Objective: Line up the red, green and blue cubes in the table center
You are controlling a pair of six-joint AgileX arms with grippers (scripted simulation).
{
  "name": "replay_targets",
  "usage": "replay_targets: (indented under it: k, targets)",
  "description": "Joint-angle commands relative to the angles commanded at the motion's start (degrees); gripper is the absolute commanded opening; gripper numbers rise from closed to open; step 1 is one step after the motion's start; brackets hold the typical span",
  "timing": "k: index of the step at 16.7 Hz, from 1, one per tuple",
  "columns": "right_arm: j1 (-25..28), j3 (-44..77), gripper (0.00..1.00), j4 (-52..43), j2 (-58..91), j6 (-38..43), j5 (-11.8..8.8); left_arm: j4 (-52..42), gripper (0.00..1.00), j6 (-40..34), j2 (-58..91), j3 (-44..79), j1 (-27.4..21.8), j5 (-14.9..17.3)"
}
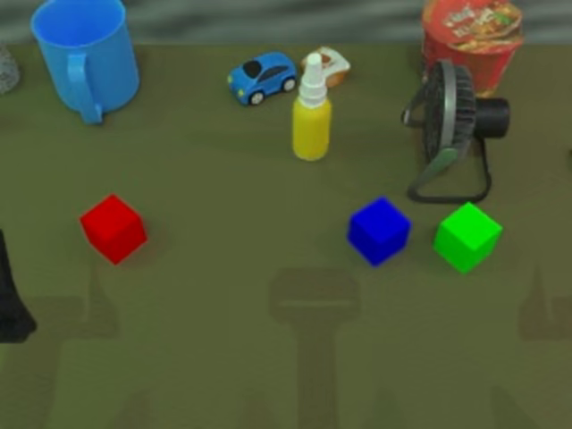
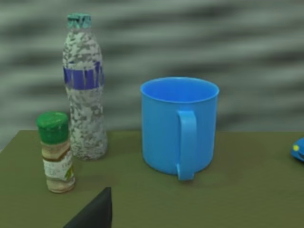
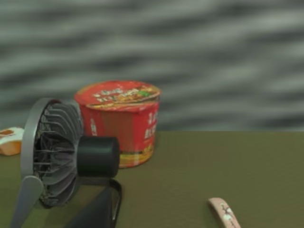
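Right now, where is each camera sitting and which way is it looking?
Top view: above the table, looking down at the red cube, blue cube and green cube; part of my left arm shows at the left edge.
Left wrist view: low, facing the blue mug; a dark bit of my left tool shows.
Right wrist view: low, facing the fan and noodle cup; a dark bit of my right tool shows.
Shared: top and left wrist views both show the mug.

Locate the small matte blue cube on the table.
In the top view the small matte blue cube sits right of the table's middle, just left of the bright green cube and below the grey desk fan.
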Motion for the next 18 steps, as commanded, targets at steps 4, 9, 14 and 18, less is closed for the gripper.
replay_targets:
  k: [4,9,14,18]
  targets:
    - [0.00,0.00,1.00,0.00,0.00,0.00,0.00,-1.11,1.00,0.58,1.75,1.72,-0.24,0.06]
    - [0.00,0.00,1.00,0.00,0.00,0.00,0.00,-10.05,1.00,5.20,16.74,15.62,-1.77,0.22]
    - [0.00,0.00,1.00,0.00,0.00,0.00,0.00,-24.95,1.00,12.74,44.80,37.05,-3.98,0.13]
    - [0.00,0.00,1.00,0.00,0.00,0.00,0.00,-38.27,1.00,19.33,71.46,55.03,-5.91,-0.07]
